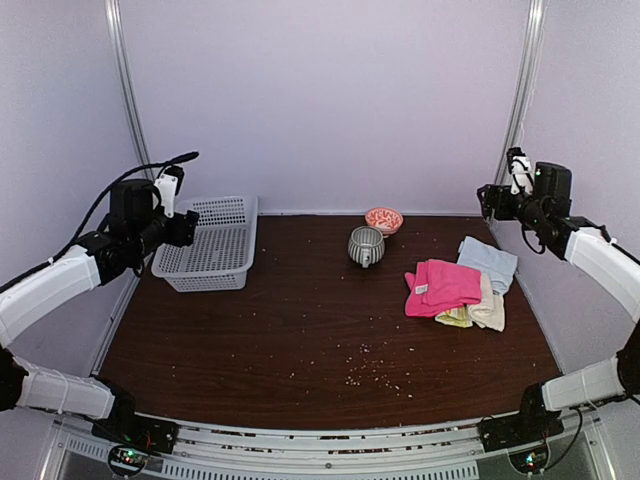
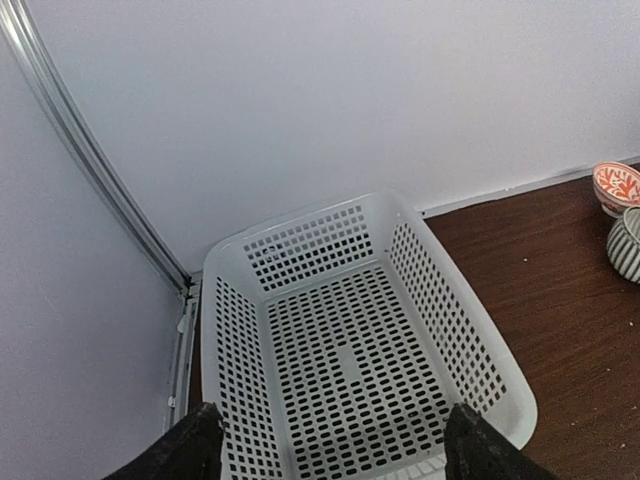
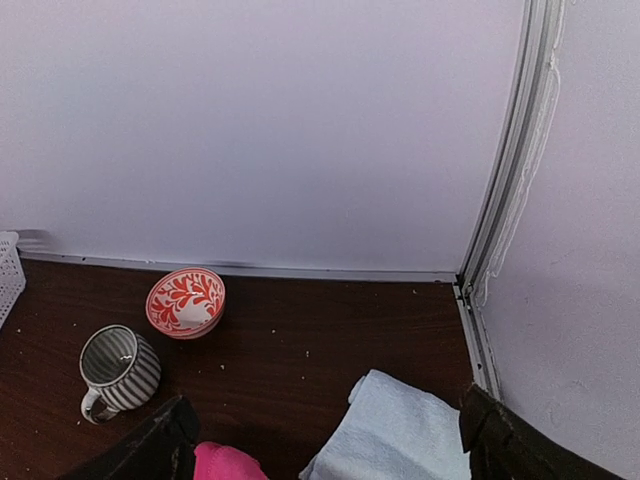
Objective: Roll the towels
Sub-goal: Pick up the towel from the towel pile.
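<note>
Towels [image 1: 445,285] flat, unrolled, overlapping, long axes mixed

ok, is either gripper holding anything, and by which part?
Nothing held: left gripper is open, up beside the basket; right gripper is open, up clear of the towels.
</note>
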